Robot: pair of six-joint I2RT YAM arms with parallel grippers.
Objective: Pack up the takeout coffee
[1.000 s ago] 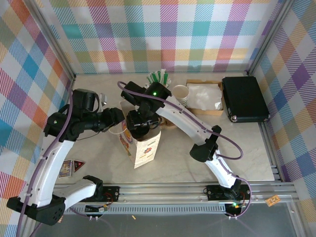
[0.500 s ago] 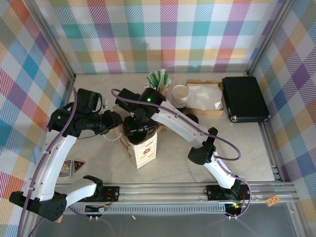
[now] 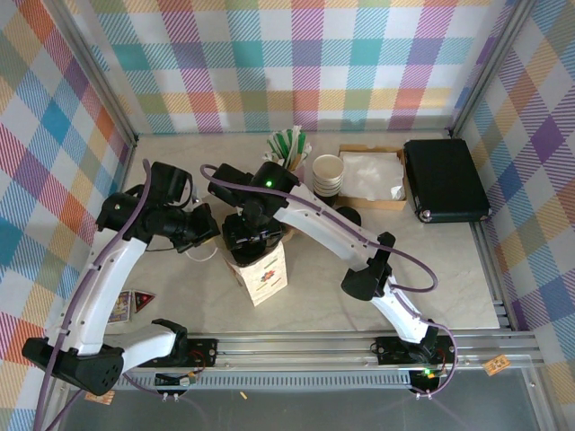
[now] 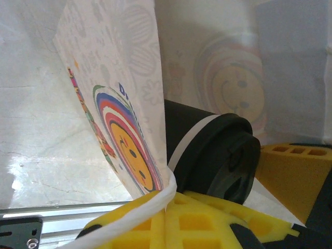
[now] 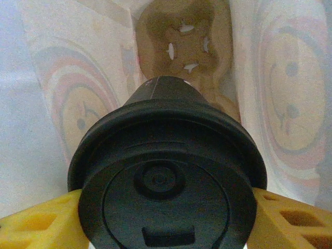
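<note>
Left claw [image 4: 171,210] pinched; right claw [image 5: 166,212] clamped.

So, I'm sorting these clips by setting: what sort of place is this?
Probably a robot test cell dressed as a coffee counter: plaid walls on an aluminium frame, stacked paper cups, a takeout coffee in a printed paper bag.

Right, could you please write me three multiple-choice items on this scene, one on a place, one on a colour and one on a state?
1. Where is the takeout coffee? A inside the paper bag; B lying outside it; C balanced on top of it.
2. What colour is its lid? A white; B black; C red.
3. How is the left hand? A wide open; B shut on the bag's edge; C shut on the coffee.
Answers: 1 A, the bag's walls surround the cup in both wrist views. 2 B, the lid shows black in the right wrist view. 3 B, its yellow fingers pinch the white bag edge.
</note>
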